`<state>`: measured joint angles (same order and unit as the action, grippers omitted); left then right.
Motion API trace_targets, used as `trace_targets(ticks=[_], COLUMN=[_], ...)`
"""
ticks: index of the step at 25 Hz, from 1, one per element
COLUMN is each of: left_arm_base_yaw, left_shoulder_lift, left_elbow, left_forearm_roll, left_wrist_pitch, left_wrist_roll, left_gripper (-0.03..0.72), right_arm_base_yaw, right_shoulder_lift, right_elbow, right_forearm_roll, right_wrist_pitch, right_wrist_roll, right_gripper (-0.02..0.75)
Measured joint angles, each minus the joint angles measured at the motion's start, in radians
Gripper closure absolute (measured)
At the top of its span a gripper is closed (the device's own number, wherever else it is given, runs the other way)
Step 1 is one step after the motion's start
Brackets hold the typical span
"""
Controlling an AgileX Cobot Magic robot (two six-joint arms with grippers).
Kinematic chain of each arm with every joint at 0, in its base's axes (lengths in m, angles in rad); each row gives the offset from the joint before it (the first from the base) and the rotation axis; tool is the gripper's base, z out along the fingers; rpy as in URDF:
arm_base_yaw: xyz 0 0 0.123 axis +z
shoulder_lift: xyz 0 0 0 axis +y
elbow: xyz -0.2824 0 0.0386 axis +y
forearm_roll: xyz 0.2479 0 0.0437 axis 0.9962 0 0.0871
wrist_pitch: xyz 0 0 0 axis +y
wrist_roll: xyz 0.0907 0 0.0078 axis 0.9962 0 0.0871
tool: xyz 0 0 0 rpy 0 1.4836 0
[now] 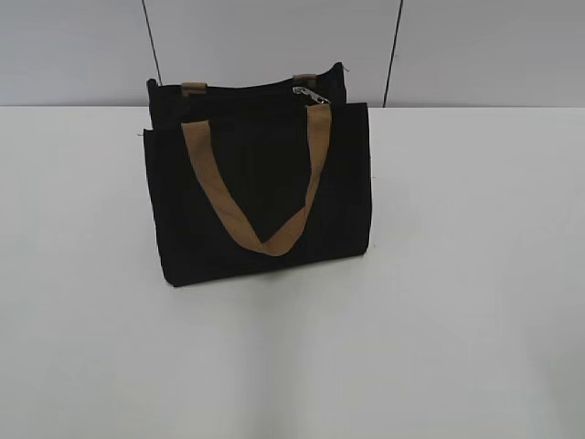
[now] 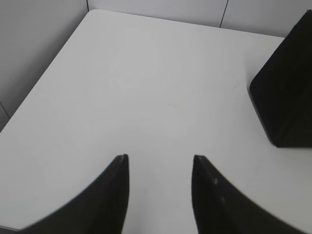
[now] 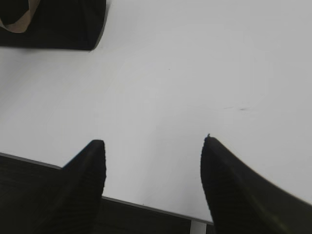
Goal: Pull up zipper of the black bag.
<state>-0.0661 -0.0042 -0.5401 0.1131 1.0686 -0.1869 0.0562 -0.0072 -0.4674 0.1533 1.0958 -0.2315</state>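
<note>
Desk (image 1: 475, 302) surface, white and bare-looking around the bag, fills most of what we see, with grey wall panels (image 1: 73, 46) behind it. Starting at the left, we find the left end effector (image 2: 160, 158) hovering over the desk with its two dark fingers spread apart and nothing between them; the black bag (image 2: 287, 92) shows only as a corner at the right edge of that wrist view, well apart from the fingers. In the exterior view we see the black bag (image 1: 260, 197) standing upright near the middle of the desk, one tan strap handle (image 1: 260, 215) drooping down its front face and the ends of the second strap (image 1: 193, 89) peeking over the top. Along the top edge runs the zipper (image 1: 274, 91), its silver pull tab (image 1: 311, 93) sitting toward the right end; we cannot tell whether the zip line is closed, and the bag's inside is hidden. Further right, the right end effector (image 3: 153, 141) hangs at the desk's near edge, fingers likewise spread and empty, with the bag's lower corner cut off at the upper left of its view. Neither arm appears in the exterior view.
</note>
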Motion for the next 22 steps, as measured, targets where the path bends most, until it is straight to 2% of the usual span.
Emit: trace_targets(ticks=[22], left_arm_base_yaw=[0.003], left_shoulder_lift=[0.0], left_elbow=[0.0], left_forearm_roll=[0.0], left_wrist_pitch=[0.0], left_wrist_roll=[0.0], left_gripper=[0.42], right_arm_base_yaw=[-0.001], right_shoulder_lift=[0.0], right_elbow=[0.0], right_forearm_roll=[0.002], right_wrist_pitch=[-0.001], right_wrist_roll=[0.001], right_gripper=[0.269])
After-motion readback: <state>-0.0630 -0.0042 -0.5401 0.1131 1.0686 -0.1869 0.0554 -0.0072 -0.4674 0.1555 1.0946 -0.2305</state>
